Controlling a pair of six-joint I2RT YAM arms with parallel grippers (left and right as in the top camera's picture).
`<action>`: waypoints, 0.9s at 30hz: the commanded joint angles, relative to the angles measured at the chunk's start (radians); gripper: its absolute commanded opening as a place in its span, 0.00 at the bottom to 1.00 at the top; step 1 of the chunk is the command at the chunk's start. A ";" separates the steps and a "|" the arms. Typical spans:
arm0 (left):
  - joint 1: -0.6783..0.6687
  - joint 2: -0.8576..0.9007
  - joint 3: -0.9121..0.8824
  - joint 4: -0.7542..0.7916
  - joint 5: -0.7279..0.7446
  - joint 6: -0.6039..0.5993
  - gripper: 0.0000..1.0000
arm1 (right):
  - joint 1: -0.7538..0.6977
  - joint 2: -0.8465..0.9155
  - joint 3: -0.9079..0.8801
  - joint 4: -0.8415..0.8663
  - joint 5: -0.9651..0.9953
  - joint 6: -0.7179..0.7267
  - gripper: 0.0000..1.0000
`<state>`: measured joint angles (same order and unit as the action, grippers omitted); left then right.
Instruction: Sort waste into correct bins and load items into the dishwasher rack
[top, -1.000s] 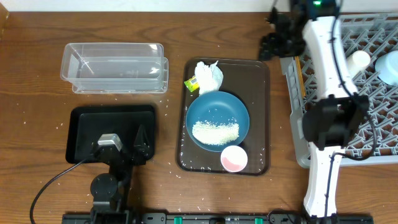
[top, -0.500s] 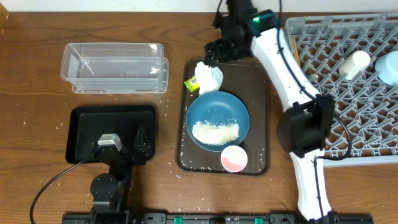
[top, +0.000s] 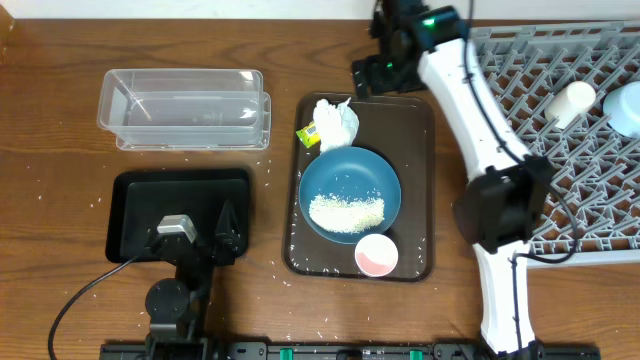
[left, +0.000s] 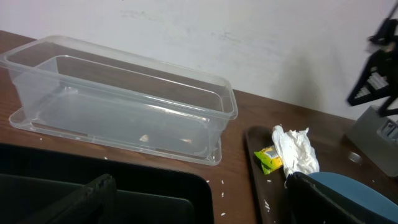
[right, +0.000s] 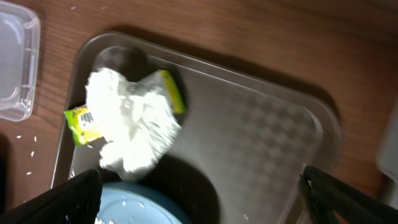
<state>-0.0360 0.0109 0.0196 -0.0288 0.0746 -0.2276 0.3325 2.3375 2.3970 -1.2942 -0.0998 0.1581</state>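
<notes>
Right wrist: R tool (right: 199, 193) open, empty

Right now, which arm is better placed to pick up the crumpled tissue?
Right. The right claw is open and hovers by the far edge of the brown tray, close to the tissue; the left claw sits over the black tray, farther away.
</notes>
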 joint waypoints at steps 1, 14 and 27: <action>-0.005 -0.006 -0.016 -0.035 0.010 0.017 0.90 | -0.037 -0.104 0.031 -0.039 -0.071 0.023 0.99; -0.005 -0.006 -0.016 -0.036 -0.016 0.017 0.89 | 0.003 -0.119 0.022 -0.145 -0.159 -0.082 0.99; -0.005 -0.004 -0.014 0.126 0.314 -0.107 0.89 | -0.142 -0.129 0.025 -0.083 -0.159 -0.008 0.99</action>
<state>-0.0360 0.0109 0.0139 0.0727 0.2504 -0.3145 0.2680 2.2261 2.4126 -1.3781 -0.2558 0.1070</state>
